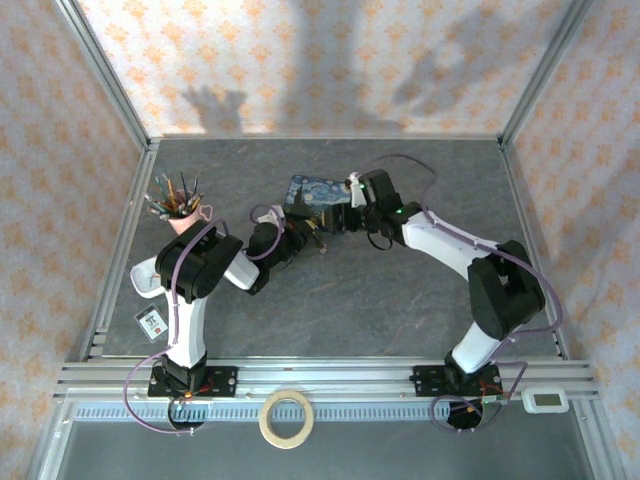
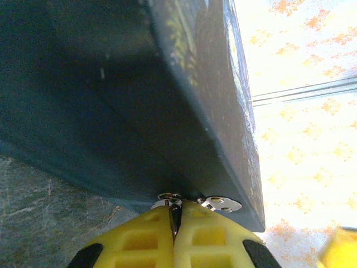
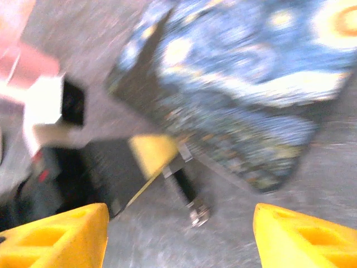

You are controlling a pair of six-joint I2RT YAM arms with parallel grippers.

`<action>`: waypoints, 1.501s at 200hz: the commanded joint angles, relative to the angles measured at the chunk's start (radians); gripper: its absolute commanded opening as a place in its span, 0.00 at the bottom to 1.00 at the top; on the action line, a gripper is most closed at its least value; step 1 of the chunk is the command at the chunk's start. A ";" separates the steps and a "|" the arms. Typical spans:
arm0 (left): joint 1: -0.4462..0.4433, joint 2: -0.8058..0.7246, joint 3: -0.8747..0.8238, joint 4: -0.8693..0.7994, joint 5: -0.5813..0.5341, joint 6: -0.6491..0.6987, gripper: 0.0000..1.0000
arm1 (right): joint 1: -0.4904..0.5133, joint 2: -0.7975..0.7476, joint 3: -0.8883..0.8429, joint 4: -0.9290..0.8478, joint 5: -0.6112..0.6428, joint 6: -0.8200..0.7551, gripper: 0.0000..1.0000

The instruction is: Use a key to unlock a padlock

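- Left wrist view: left gripper [image 2: 174,209] is pinched tight on the padlock [image 3: 183,187], just beside the blue tin [image 2: 167,84].
- Right gripper [image 3: 179,229] gapes wide, facing the padlock from the right.
- Grey stone-look table [image 1: 380,300] lies beneath, with a pencil cup [image 1: 183,212] at far left and a tape roll [image 1: 287,418] on the near rail.
- Pale walls [image 1: 330,60] with an orange floral print surround it.
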 commanded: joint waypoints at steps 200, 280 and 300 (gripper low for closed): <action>-0.001 -0.075 -0.072 0.023 -0.238 -0.058 0.00 | -0.024 0.238 -0.005 0.214 0.393 0.342 0.58; -0.012 -0.067 -0.105 0.104 -0.329 -0.148 0.00 | -0.043 0.222 -0.023 0.235 0.422 0.365 0.55; -0.011 -0.086 -0.118 0.109 -0.319 -0.141 0.00 | -0.053 0.225 -0.009 0.242 0.418 0.353 0.55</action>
